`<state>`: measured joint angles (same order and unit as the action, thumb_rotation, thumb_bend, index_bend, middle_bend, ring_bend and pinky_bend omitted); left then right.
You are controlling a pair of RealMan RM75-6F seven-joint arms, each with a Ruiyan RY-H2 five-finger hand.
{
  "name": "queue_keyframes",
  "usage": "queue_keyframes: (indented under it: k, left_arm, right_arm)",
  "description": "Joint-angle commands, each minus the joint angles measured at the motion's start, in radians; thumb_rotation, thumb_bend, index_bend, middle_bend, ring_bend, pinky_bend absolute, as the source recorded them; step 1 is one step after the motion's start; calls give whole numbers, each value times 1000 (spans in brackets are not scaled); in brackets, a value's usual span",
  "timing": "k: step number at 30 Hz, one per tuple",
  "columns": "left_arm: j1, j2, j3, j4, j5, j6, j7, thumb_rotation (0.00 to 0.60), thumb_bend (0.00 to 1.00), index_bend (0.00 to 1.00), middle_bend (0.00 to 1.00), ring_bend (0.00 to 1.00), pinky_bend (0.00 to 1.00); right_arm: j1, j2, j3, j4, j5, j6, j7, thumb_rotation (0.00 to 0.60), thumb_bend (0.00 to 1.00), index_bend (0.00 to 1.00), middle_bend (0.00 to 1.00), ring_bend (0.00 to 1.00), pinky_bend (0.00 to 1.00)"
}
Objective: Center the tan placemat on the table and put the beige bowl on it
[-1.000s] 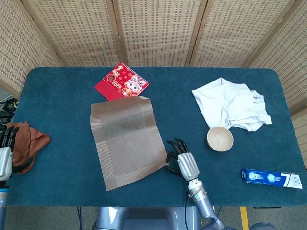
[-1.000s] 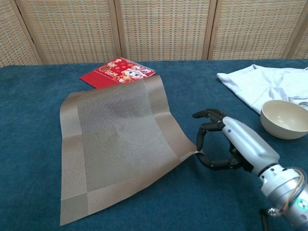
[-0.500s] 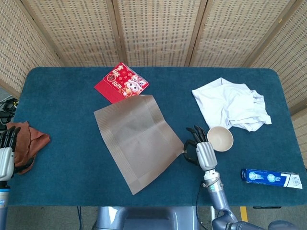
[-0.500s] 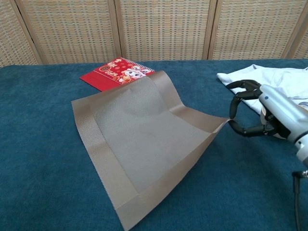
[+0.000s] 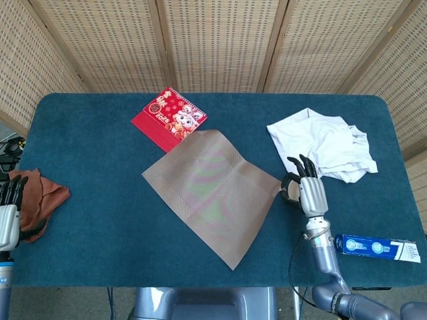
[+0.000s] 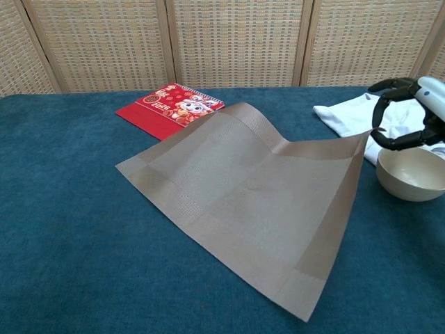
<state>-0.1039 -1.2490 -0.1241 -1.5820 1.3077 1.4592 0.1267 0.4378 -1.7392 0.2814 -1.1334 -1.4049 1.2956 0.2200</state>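
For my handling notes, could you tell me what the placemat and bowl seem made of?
Tan placemat: likely woven vinyl or similar; fine ribbed weave, slight sheen, and it flexes where the right hand lifts its corner.
Beige bowl: smooth matte, rigid; ceramic or plastic, can't tell.

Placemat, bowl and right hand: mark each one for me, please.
tan placemat (image 5: 212, 190): head view, on the woven middle of the mat.
beige bowl (image 6: 411, 175): chest view, on its inner wall below the rim.
right hand (image 6: 410, 115): chest view, mid-hand, pinching the mat's raised corner.

Red booklet (image 5: 169, 119), white cloth (image 5: 321, 146), brown rag (image 5: 37, 198), blue tube (image 5: 377, 247).
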Motion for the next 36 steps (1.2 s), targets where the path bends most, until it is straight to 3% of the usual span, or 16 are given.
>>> queue_keyframes:
  k: [1, 11, 22, 32, 34, 36]
  left_arm:
    - [-1, -2, 1, 1, 0, -1, 3, 600, 200, 0, 0, 0, 0]
    - [-5, -10, -4, 10, -15, -10, 16, 600, 200, 0, 0, 0, 0]
    - [-10, -23, -4, 19, -26, -16, 40, 600, 199, 0, 0, 0, 0]
    - [-17, -33, -7, 18, -30, -16, 62, 600, 200, 0, 0, 0, 0]
    - [-19, -36, -7, 20, -31, -20, 67, 600, 200, 0, 0, 0, 0]
    - [-20, -38, -6, 22, -32, -22, 69, 600, 200, 0, 0, 0, 0]
  right_arm:
    - [22, 22, 24, -10, 23, -25, -21, 600, 604, 736, 234, 0, 0]
    - [85, 60, 90, -9, 96, -101, -74, 600, 596, 738, 244, 0, 0]
    - [166, 86, 175, 113, 215, -188, -101, 600, 595, 742, 250, 0, 0]
    - [197, 108, 188, 214, 266, -239, -82, 600, 578, 742, 249, 0, 0]
    - [195, 113, 178, 225, 268, -245, -85, 600, 547, 709, 226, 0, 0]
    - [191, 120, 165, 228, 269, -254, -92, 600, 462, 582, 149, 0, 0]
